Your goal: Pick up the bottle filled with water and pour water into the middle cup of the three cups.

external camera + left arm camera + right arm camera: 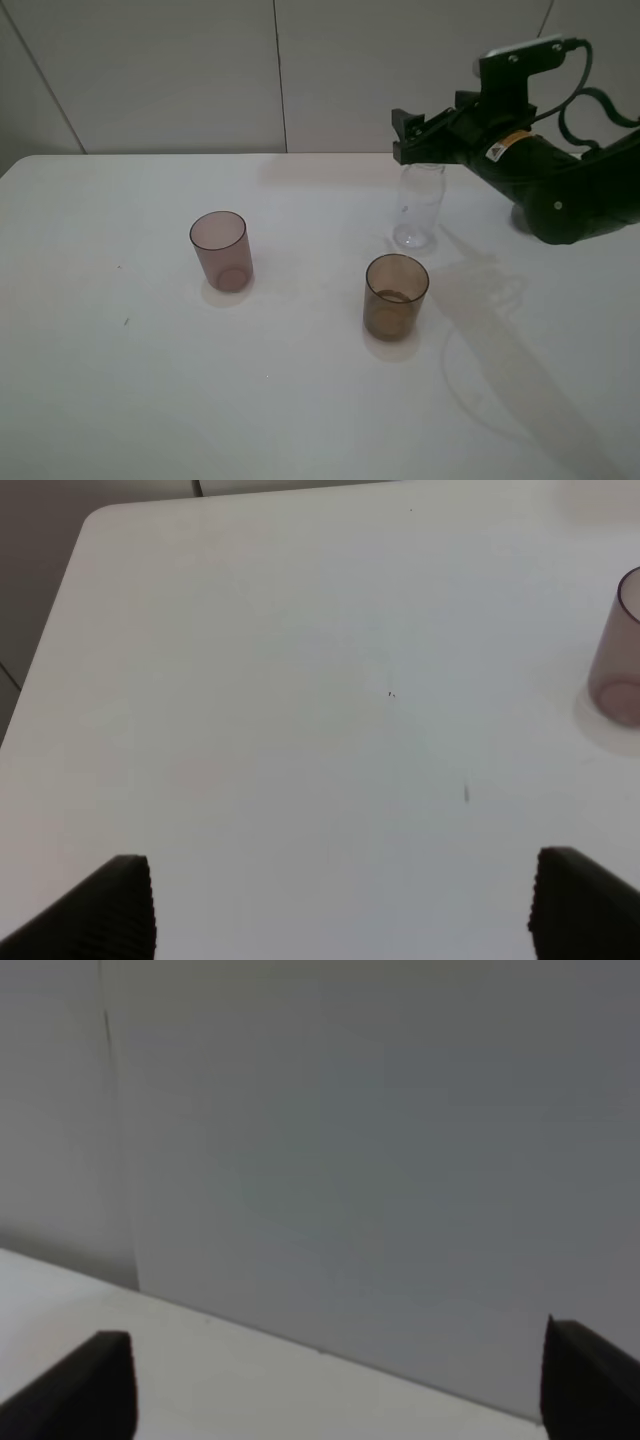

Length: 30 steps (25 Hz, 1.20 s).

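Clear, glossy plastic bottle [419, 208]; translucent amber plastic middle cup [395, 296]; translucent mauve plastic cup [221, 250]; smooth matt white table [120, 380]; ridged matt black fingers [120, 905].

No readable text anywhere. Small yellow-and-white label [497, 147] on my right arm [560, 190], print too small to make out. Cups, bottle, worktop carry no lettering I can see.
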Each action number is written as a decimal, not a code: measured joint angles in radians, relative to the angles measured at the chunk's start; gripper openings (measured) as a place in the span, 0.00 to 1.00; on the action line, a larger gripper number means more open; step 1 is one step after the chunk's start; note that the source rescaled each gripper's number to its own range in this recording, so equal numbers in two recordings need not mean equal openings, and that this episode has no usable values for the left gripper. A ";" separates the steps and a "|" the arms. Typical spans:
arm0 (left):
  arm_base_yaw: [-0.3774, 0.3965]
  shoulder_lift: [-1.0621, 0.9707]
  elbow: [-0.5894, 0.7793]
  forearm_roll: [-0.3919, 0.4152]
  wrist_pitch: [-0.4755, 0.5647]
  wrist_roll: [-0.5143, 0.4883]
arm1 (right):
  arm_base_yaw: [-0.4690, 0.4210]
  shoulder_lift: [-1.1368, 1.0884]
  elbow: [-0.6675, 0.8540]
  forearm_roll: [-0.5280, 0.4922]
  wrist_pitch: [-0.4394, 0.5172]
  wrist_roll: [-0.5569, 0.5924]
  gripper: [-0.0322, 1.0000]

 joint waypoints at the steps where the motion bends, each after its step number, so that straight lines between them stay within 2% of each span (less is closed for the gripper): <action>1: 0.000 0.000 0.000 0.000 0.000 0.000 | 0.000 -0.039 0.001 0.011 0.034 0.000 0.82; 3: 0.000 0.000 0.000 0.000 0.000 0.000 | 0.000 -0.121 0.001 0.053 0.138 0.000 0.82; 6: 0.000 0.000 0.000 0.000 0.000 0.000 | 0.000 -0.258 0.001 0.159 0.400 0.005 0.82; 10: 0.000 0.000 0.000 0.000 0.000 0.000 | -0.032 -0.419 0.001 0.278 0.873 0.011 0.82; 12: 0.000 0.000 0.000 0.000 0.000 0.000 | -0.060 -0.478 0.001 0.288 1.115 0.027 0.82; 15: 0.000 0.000 0.000 0.000 0.000 0.000 | -0.107 -0.552 0.002 0.253 1.388 0.055 0.82; 19: 0.000 0.000 0.000 0.000 0.000 0.000 | -0.178 -0.672 0.002 0.162 1.571 0.124 0.82; 25: 0.000 0.000 0.000 0.000 0.000 0.000 | -0.227 -0.957 0.002 0.058 1.698 0.161 0.82; 30: 0.000 0.000 0.000 0.000 0.000 0.000 | -0.227 -1.242 0.002 0.050 1.808 0.163 0.82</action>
